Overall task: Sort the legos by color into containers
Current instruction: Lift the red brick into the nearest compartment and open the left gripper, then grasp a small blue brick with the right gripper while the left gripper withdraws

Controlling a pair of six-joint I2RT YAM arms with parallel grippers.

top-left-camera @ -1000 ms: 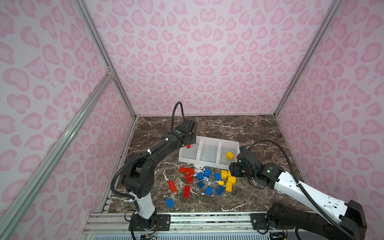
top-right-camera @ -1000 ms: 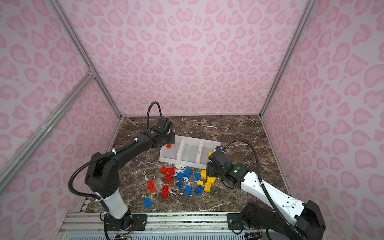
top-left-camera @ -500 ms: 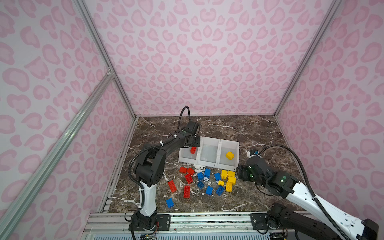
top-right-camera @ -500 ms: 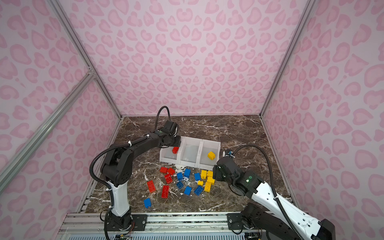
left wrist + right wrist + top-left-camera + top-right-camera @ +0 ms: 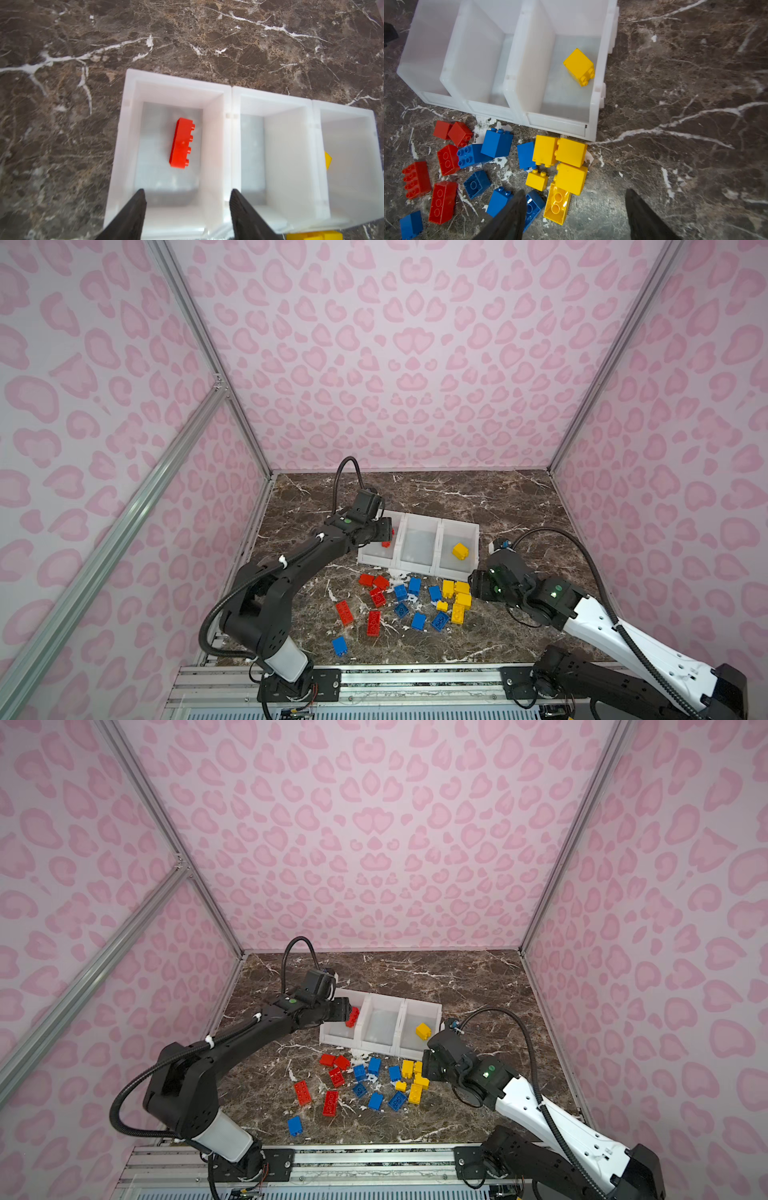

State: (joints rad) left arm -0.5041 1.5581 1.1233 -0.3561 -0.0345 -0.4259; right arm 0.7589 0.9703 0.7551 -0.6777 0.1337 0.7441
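Observation:
The containers [image 5: 419, 517] are three joined white bins at mid-table. My left gripper [image 5: 187, 190] hangs open over the left bin [image 5: 227, 128], and a long red lego [image 5: 181, 143] is inside that bin, apart from the fingers. A yellow lego [image 5: 579, 66] lies in the right bin [image 5: 600, 97]; the middle bin holds nothing. In front of the bins loose legos lie in groups: red [image 5: 376, 597], blue [image 5: 415, 603], yellow [image 5: 457, 599]. My right gripper [image 5: 575, 191] is open and empty, well above the table by the yellow group [image 5: 571, 164], above an upturned yellow lego [image 5: 556, 204].
Pink patterned walls [image 5: 415, 364] close in the marble table [image 5: 478, 497] on three sides. A lone blue brick [image 5: 339, 646] lies near the front edge. The left arm [image 5: 249, 1031] stretches across the table's left side toward the bins.
My left gripper moved over the left bin and opened, letting go of the red lego, which is now inside the bin. My right gripper stayed near the yellow pile.

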